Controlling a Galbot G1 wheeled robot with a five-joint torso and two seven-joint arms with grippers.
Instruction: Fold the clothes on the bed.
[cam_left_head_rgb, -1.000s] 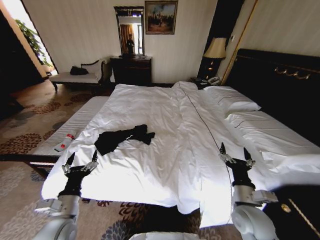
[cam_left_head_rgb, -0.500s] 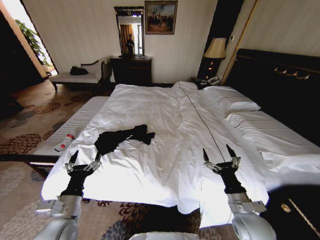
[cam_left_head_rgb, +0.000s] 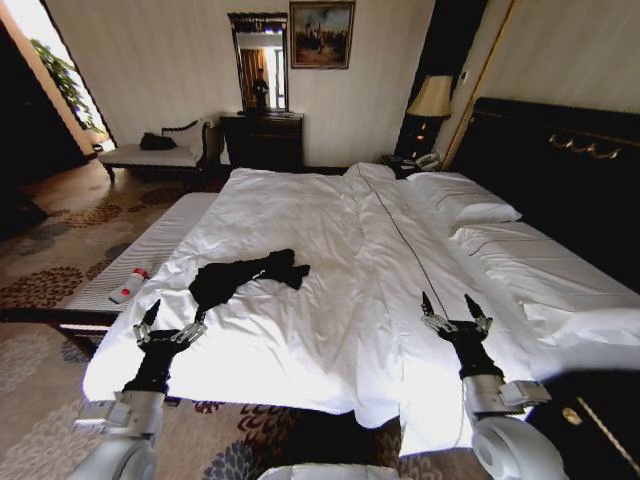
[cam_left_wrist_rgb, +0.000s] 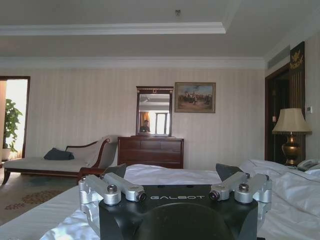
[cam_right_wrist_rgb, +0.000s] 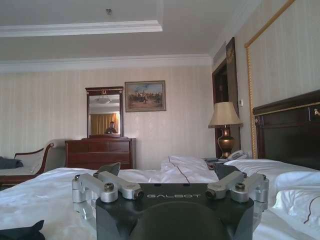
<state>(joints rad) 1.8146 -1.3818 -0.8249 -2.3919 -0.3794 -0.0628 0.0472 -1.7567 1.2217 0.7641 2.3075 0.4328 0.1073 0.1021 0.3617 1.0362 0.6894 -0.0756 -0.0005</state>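
Head view: black T-shirt lies crumpled on the bed, left-centre. Left claw just short of it, released; right claw well apart, released. Soft, light, limp; best pinched at a hem or shoulder edge. Left wrist view: left claw spread. Right wrist view: right claw spread, shirt edge at corner.
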